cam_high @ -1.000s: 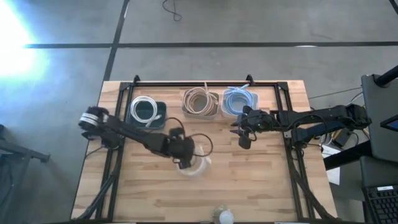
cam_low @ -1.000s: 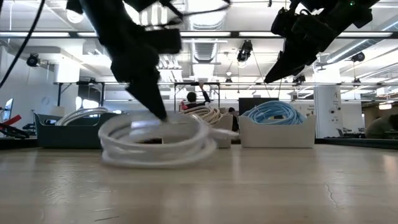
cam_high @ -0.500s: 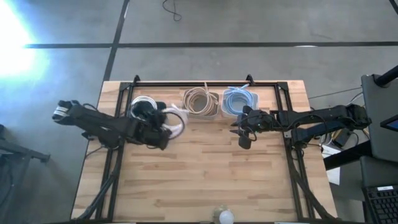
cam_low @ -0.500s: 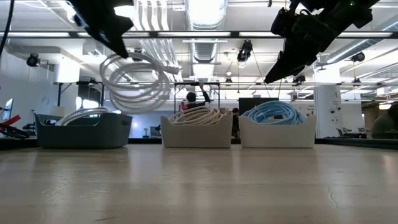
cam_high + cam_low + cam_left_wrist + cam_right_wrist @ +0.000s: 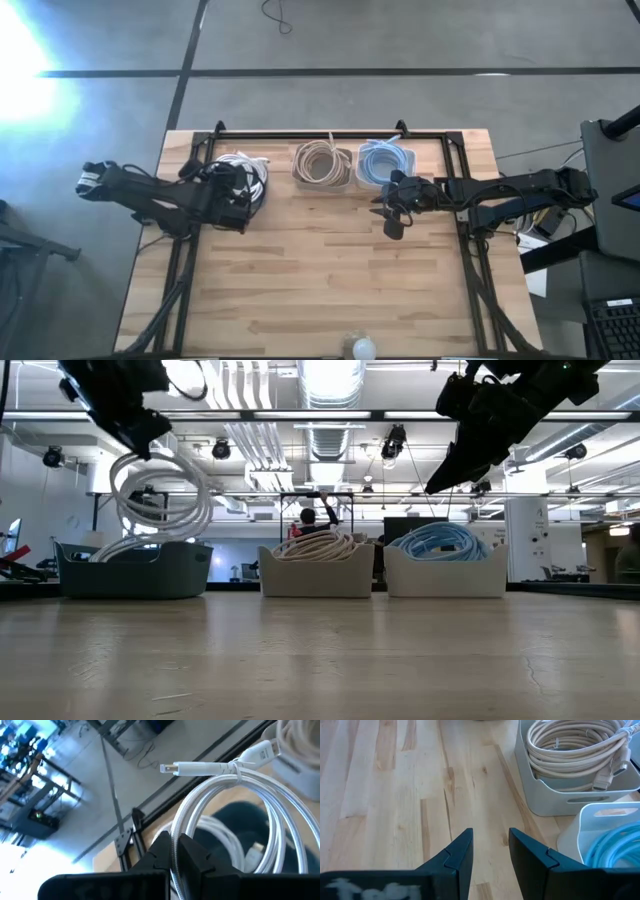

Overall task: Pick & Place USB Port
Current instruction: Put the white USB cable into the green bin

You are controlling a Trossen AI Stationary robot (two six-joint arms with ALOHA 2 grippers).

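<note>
A coiled white USB cable (image 5: 160,495) hangs over the dark bin (image 5: 130,575) at the table's far left, which holds another white coil. The cable's plug (image 5: 170,767) sticks out past a tie. My left gripper (image 5: 240,196) is shut on the coil, above the bin's near right corner. Right of the table's middle, my right gripper (image 5: 386,216) hovers open over bare wood, in front of the blue cable's bin (image 5: 384,163). Nothing is between its fingers (image 5: 461,851). My left gripper pinches the coil's strands (image 5: 176,836) between its two fingers, at one spot on the loop, opposite the tied end with the plugs. The fingers come slanting down from the table's left. The coil hangs below them, lifted clear of the table, over the dark bin.
A pale bin of beige cable (image 5: 321,163) and a white bin of blue cable stand in a row right of the dark bin, along the far edge. A black frame rail (image 5: 330,134) runs behind them. The wooden top (image 5: 330,280) stretches toward the near edge.
My left gripper has lifted the white coil off the middle of the table. It has carried it up, toward the table's left and far edges, to above the dark bin, turning as it went. The coil now hangs free instead of lying flat.
</note>
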